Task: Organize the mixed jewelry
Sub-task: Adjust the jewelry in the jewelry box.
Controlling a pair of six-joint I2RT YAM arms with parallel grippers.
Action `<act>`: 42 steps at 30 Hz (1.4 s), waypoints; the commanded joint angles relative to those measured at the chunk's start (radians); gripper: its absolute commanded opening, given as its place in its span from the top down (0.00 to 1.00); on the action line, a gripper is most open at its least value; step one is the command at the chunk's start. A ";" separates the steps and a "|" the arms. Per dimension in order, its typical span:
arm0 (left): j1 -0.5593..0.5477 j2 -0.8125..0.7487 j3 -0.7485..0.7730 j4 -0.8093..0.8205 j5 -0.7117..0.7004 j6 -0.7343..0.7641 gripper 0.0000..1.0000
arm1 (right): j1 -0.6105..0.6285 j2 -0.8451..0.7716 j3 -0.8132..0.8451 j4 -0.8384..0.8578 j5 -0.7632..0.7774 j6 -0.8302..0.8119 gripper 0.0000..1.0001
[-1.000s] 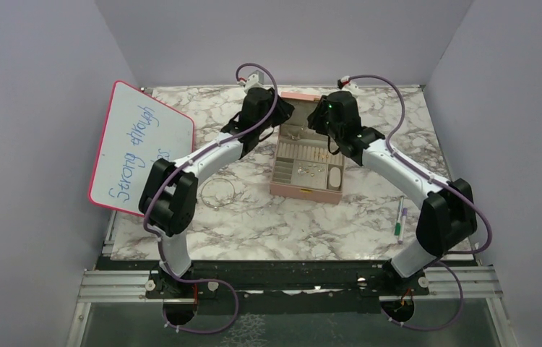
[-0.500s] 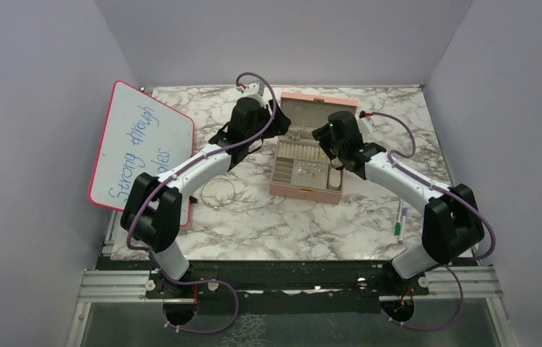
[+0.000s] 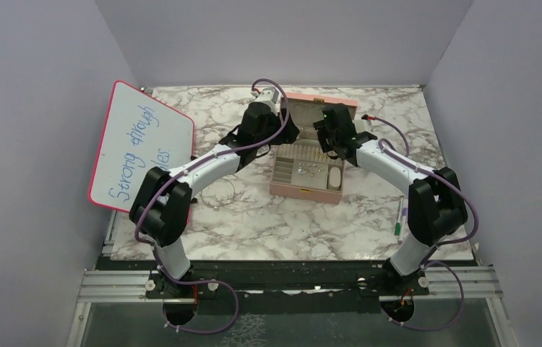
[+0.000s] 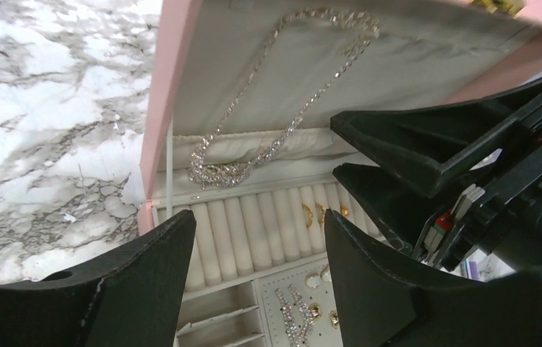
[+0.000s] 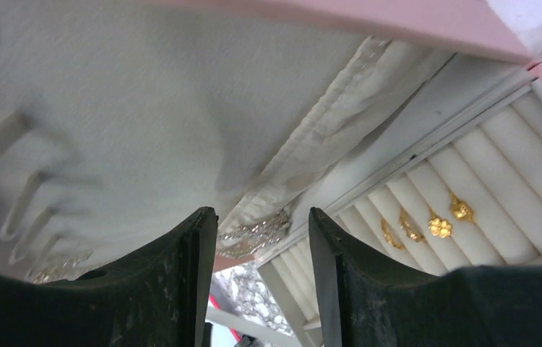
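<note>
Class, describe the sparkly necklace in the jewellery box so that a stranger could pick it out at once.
Find the open pink box in the middle of the marble table. Inside its raised lid hangs a long, sparkling silver necklace, its lower end bunched by the hinge. Its neighbours below are small gold rings tucked between padded rolls and small pieces in the tray.

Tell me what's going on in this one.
Both arms reach over the open pink jewelry box at the back of the table. The left gripper and right gripper are open and hold nothing, hovering by the raised lid. A sparkly silver chain hangs on the lid's lining, gold rings sit in the ring rolls, and small pieces lie in the tray below. A thin silver hoop lies on the table left of the box.
</note>
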 commanded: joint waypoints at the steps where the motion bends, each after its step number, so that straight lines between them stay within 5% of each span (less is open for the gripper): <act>1: -0.022 0.051 0.046 0.009 -0.012 -0.020 0.33 | -0.026 0.041 0.026 -0.045 0.024 0.062 0.47; 15: -0.053 0.166 0.120 -0.023 -0.167 -0.103 0.33 | -0.060 0.138 0.035 0.011 -0.132 -0.041 0.55; 21: -0.053 0.205 0.151 -0.039 -0.181 -0.102 0.34 | -0.060 0.131 -0.011 0.068 -0.185 -0.122 0.85; 28: -0.054 0.231 0.168 -0.050 -0.159 -0.109 0.45 | -0.060 0.094 -0.073 0.118 -0.222 -0.191 0.98; 42: -0.059 0.264 0.171 -0.038 -0.180 -0.084 0.45 | -0.060 0.069 -0.166 0.218 -0.334 -0.268 0.99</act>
